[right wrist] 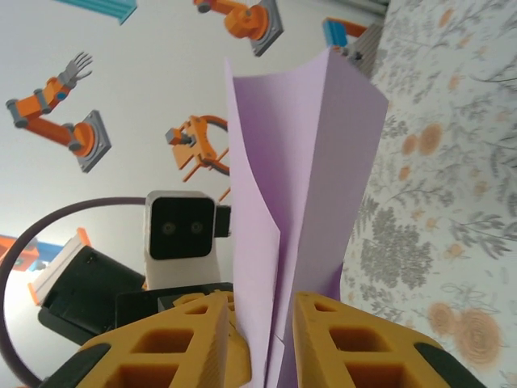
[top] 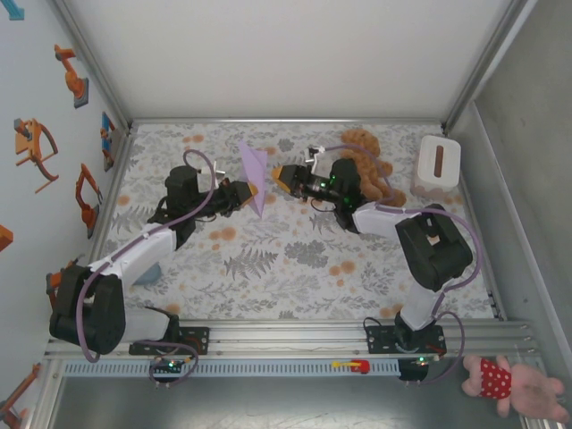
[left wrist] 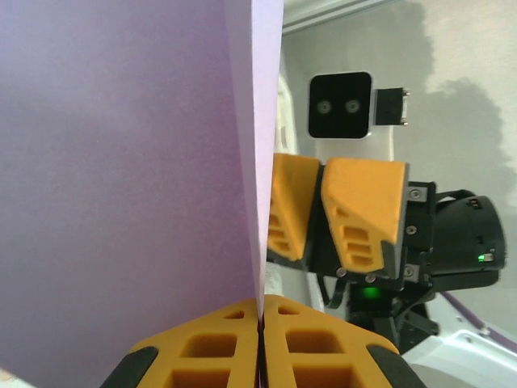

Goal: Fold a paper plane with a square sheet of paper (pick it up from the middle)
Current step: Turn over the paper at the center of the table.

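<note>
My left claw [left wrist: 260,327] is clenched on the lower edge of the folded lavender sheet of paper [left wrist: 121,162], which stands upright in the upper centre of the top view, between my two claws. My right claw [right wrist: 257,339] is released, its fingers parted just to the right of the sheet. Orange robot-arm stickers [right wrist: 65,121] dot the wall at the left. The floral table [top: 295,268] lies bare in the lower centre. The teddy bear [top: 365,147] crowds my right arm, with the white box [top: 436,165] further right.
</note>
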Tool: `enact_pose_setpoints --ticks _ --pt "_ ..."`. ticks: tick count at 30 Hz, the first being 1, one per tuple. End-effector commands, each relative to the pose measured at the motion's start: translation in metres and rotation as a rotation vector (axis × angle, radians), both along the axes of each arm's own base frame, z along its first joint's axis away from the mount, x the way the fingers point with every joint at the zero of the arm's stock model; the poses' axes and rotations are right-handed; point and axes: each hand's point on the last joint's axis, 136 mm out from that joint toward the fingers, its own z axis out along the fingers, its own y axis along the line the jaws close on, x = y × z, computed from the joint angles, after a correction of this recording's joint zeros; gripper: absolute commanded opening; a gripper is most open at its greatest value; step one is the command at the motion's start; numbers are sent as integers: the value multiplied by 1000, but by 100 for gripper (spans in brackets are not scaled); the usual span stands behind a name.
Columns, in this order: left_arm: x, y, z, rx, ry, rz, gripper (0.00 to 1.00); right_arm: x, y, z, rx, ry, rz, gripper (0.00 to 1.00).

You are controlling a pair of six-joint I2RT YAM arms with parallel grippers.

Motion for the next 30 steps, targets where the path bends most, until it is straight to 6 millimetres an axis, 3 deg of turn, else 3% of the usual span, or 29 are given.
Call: enact_pose_setpoints --ticks 1,7,10,16,21,30 --pt "2 6 -3 114 -32 13 8 5 -12 -1 -17 -32 -39 27" --pt "2 25 -30 392 -6 62 8 8 -29 -22 -137 -17 -88 29" --pt "1 35 -43 578 6 75 8 6 -41 -38 -280 -7 -122 32" --pt "5 57 -67 956 31 113 9 0 -87 -50 -617 -53 -244 43" --pt "17 77 -81 1332 14 158 9 -5 -125 -50 -772 -62 -348 45" --pt "30 78 -113 1773 -37 126 10 -14 -164 -63 -894 -23 -470 44"
